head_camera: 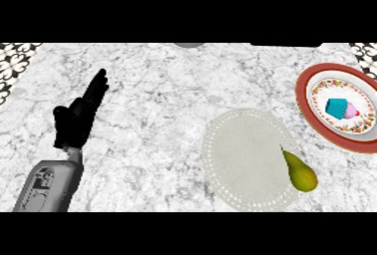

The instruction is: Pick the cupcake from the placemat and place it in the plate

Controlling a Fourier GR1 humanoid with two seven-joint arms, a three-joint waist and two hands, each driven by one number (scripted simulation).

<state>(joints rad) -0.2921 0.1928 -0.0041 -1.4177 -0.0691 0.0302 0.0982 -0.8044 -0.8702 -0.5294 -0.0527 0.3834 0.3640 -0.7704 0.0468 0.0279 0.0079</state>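
The cupcake (pixel 340 108) is seen lying on its side in the middle of the plate (pixel 305 97), at the far right of the counter (pixel 162 99). It is shown with a turquoise ribbed wrapper and pink frosting, and a small red spot is made out at its right end. The plate is rimmed in red, with a white band and a patterned inner ring; its right edge is cut off by the border of the view.

The placemat (pixel 239 149), a pale oval with a dotted border, is laid just near and left of the plate. A green-yellow pear (pixel 300 172) is placed on its right edge, the stem pointing to the far side and part of the body overhanging the counter.

The left hand (pixel 77 117) is shown at the left, well apart from placemat and plate, its fingers straight, held together and pointed to the far side, with nothing held. Only part of its grey forearm is seen, cut off at the near edge. The right hand is not seen at all.

At the far edge a grey rounded shape and a dark strip are only partly seen and cannot be identified. Patterned patches are seen at both far corners.
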